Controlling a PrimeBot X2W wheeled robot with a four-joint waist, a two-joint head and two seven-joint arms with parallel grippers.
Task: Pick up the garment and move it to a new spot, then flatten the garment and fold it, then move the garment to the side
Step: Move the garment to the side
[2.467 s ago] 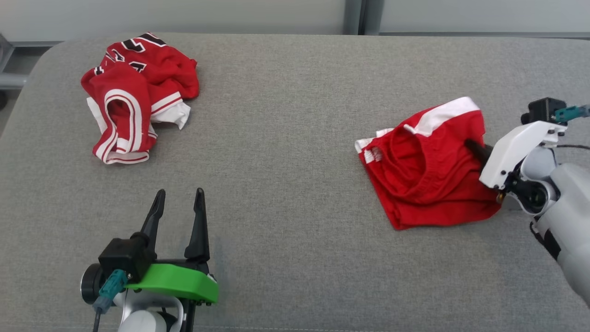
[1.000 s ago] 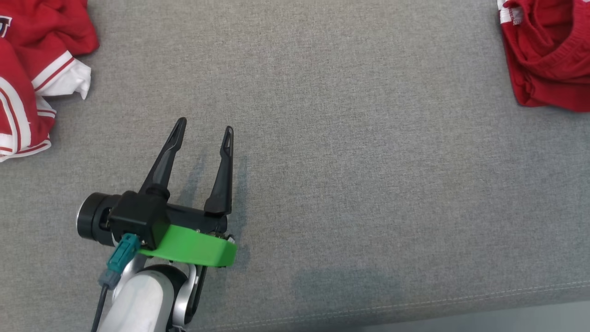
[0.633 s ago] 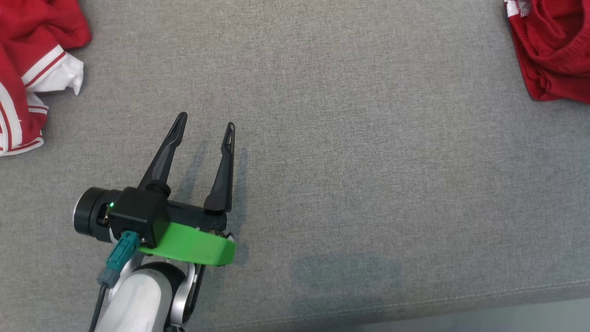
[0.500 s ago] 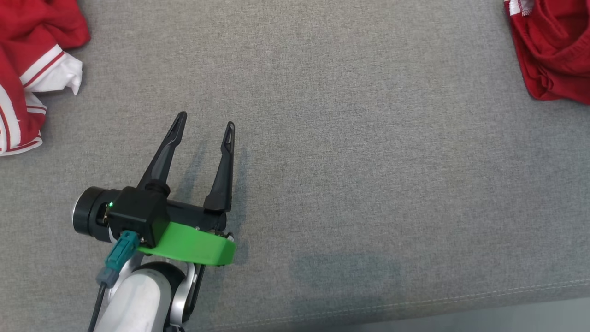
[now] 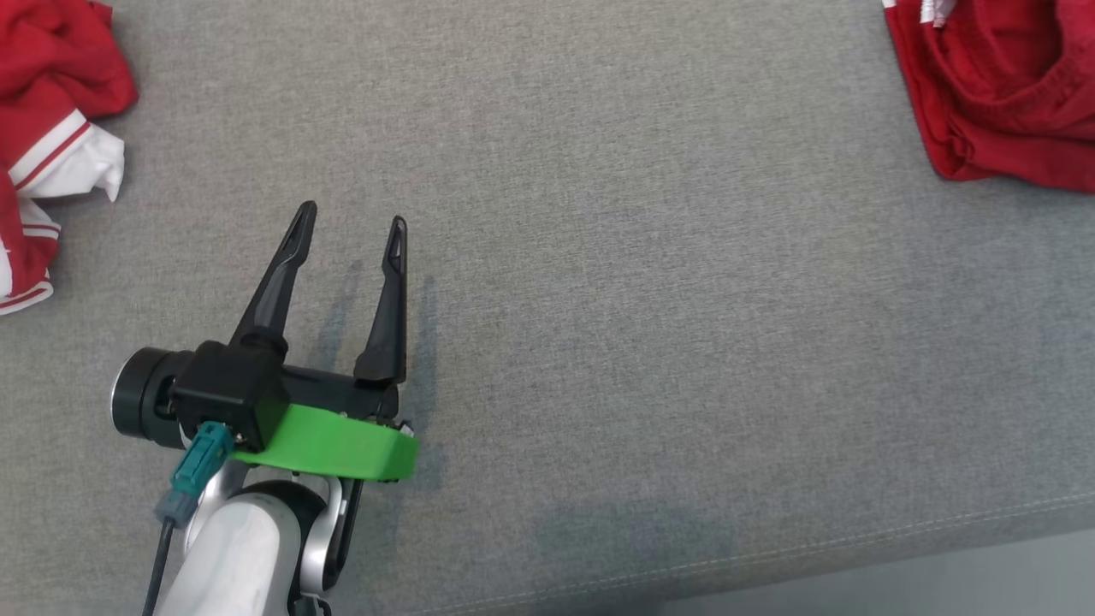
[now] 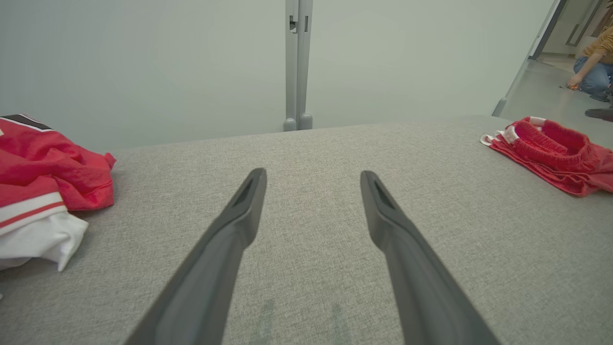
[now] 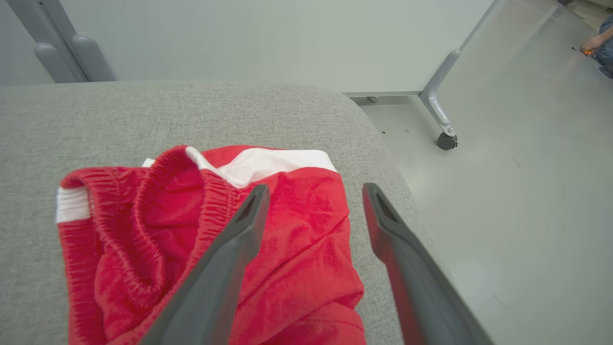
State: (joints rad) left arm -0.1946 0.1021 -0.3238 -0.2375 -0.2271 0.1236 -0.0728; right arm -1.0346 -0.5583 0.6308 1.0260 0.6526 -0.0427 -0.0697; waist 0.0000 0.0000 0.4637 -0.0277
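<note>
The garment, a pair of red shorts with a white band and an elastic waist, lies crumpled near the right end of the grey cushioned surface. It also shows as the shorts at the head view's top right and as the shorts. My right gripper stands open just over the shorts, nothing pinched between its fingers. My left gripper is open and empty above bare cushion, seen too as the left gripper.
A crumpled red and white jersey lies at the far left, also seen as the jersey. The cushion's front edge runs along the bottom. Past its right end are floor and a caster leg. A person crouches far off.
The head camera has tilted down and shifted, so both garments now sit at the picture's top corners. My right gripper, earlier buried in the shorts, now stands open. The left gripper stays open.
</note>
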